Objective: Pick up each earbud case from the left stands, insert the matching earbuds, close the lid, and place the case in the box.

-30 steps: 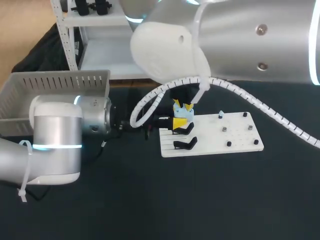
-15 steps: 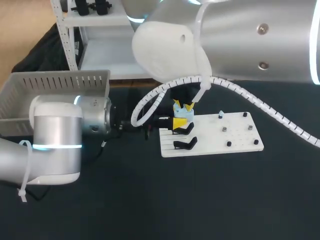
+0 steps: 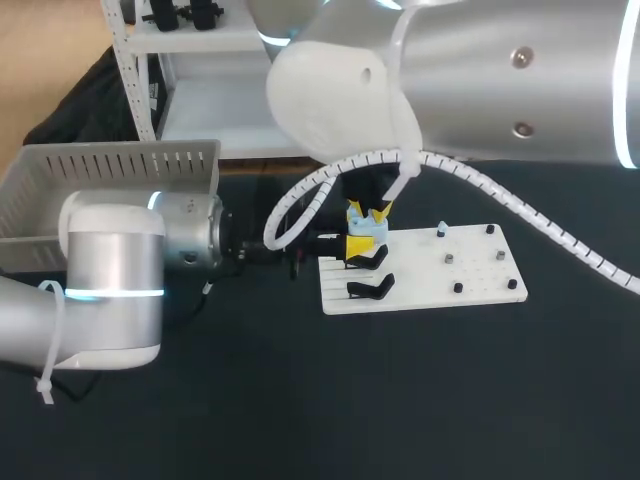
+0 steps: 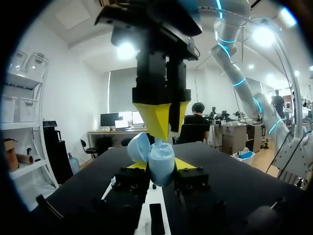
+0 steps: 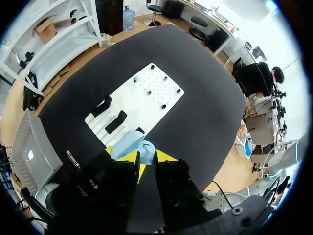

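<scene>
Our left pincer [image 4: 160, 166] is clamped on the pale blue earbud case [image 4: 161, 157], its lid [image 4: 138, 147] swung open, over the end of the white board [image 3: 480, 272]. Our right pincer [image 4: 165, 120] hangs just above the case; it grips something small. The left wrist view shows the lid plainly, while the head view gives only a small blue patch.

earbud case [image 4: 161, 161] | light blue, lid open | above black stands [image 3: 371, 287], white board's [image 3: 480, 275] left end
</scene>
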### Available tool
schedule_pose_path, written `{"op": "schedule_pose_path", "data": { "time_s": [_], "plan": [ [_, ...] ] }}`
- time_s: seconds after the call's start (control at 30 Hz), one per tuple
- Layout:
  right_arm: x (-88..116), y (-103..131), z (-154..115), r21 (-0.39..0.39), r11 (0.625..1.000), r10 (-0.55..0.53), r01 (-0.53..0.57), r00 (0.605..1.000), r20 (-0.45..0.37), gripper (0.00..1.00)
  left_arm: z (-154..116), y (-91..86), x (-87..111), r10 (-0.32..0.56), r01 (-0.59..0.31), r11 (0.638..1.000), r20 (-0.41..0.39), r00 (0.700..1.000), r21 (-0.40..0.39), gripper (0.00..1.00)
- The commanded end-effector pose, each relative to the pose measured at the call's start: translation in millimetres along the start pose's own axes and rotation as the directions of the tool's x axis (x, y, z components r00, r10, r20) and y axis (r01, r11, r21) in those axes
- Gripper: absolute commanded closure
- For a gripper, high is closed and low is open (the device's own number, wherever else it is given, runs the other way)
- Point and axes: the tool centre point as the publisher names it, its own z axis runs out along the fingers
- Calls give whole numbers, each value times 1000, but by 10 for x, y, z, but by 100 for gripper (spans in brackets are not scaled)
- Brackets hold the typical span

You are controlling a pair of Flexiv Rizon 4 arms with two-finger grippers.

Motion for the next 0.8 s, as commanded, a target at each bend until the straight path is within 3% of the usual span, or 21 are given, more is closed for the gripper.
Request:
{"op": "schedule_pose_path", "data": {
  "time_s": [0.03, 0.4, 0.43, 0.47, 0.53, 0.8],
  "plan": [
    [-13, 30, 11, 10, 1000, 2, -2, 1000, -2, 100, 6, -14, -1, 1, -1, 1000, 0, 1000, -8, 100],
    [-25, 46, 48, 25, 1000, 6, -5, 1000, -14, 100, 6, -14, -1, 1, -1, 1000, 0, 1000, -8, 100],
    [-27, 43, 48, 26, 1000, 7, -6, 1000, -15, 91, 6, -14, -1, 1, -1, 1000, 0, 1000, -8, 100],
    [-28, 33, 41, 26, 1000, 9, -8, 1000, -16, 74, 6, -14, -1, 1, -1, 1000, 0, 1000, -8, 100],
    [-20, 3, 2, 17, 1000, 15, -14, 1000, -14, 64, 6, -14, -1, 1, -1, 1000, 0, 1000, -8, 100],
    [-8, -277, -183, -67, 996, 52, -52, 999, -11, 66, 6, -14, -1, 1, -1, 1000, 0, 1000, -8, 100]
  ]
}}
